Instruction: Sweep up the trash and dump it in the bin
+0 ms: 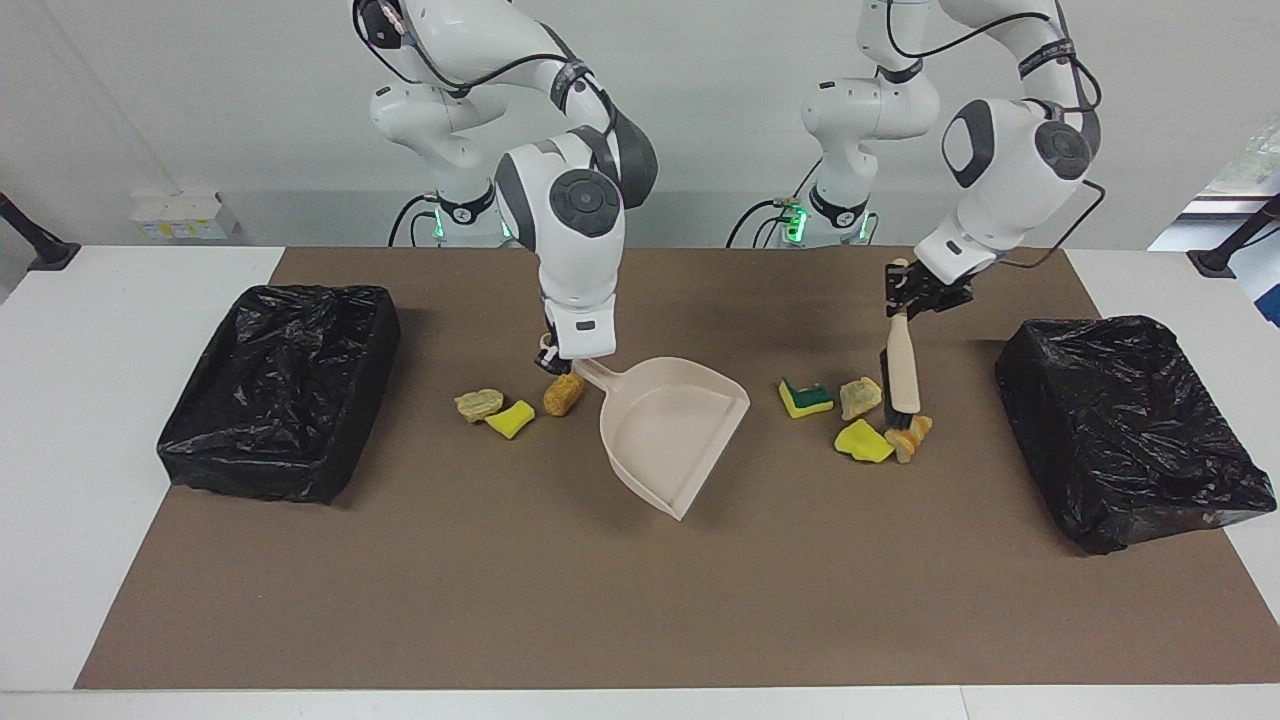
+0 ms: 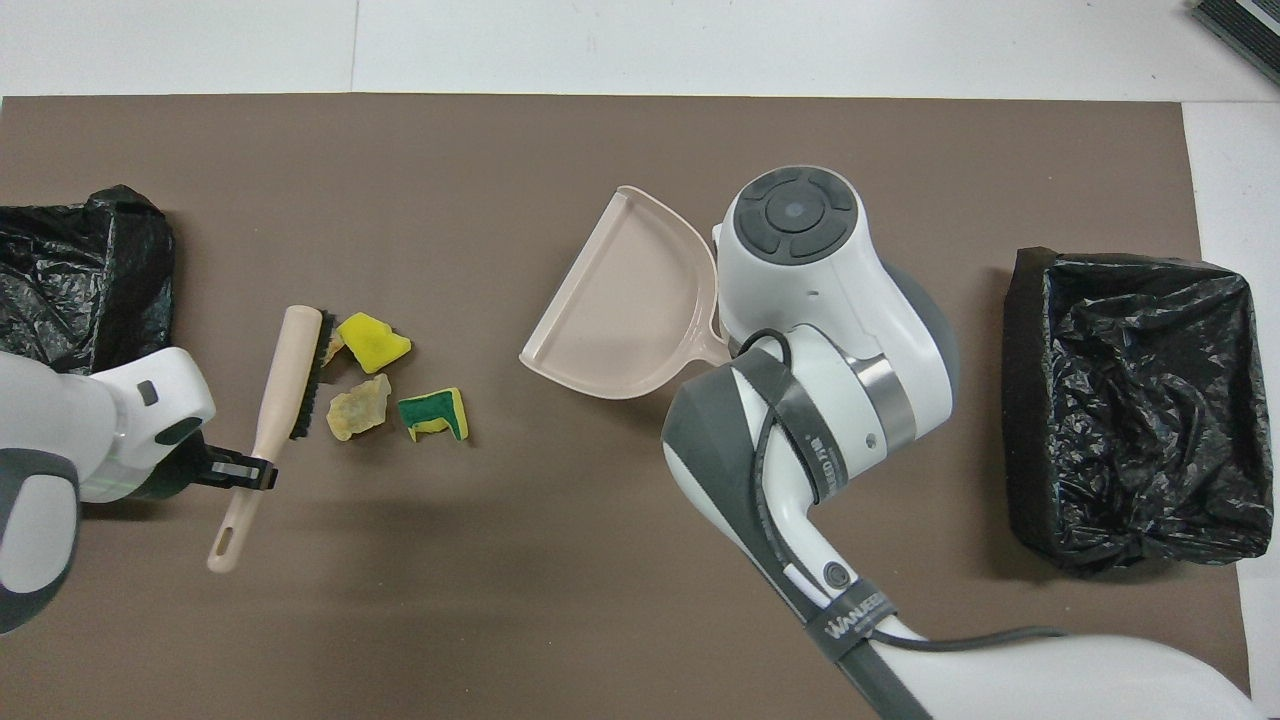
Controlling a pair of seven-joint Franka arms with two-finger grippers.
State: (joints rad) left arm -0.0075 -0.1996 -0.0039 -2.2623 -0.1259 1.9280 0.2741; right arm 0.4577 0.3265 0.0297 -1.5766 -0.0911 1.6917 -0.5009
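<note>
Your left claw point(image 1: 915, 295) pinches the brush point(image 1: 902, 372) handle, bristles at the four-scrap trash point(image 1: 858, 415) pile toward the left arm's desk end; your right claw point(image 1: 556, 358) pinches the dustpan point(image 1: 672, 430) handle mid-desk, over three more scraps point(image 1: 515, 405); bins point(image 1: 280, 385) sit at both ends.

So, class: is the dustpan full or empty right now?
Empty. The dustpan shows a bare beige inside in both views; the scraps still lie on the brown mat beside it.
</note>
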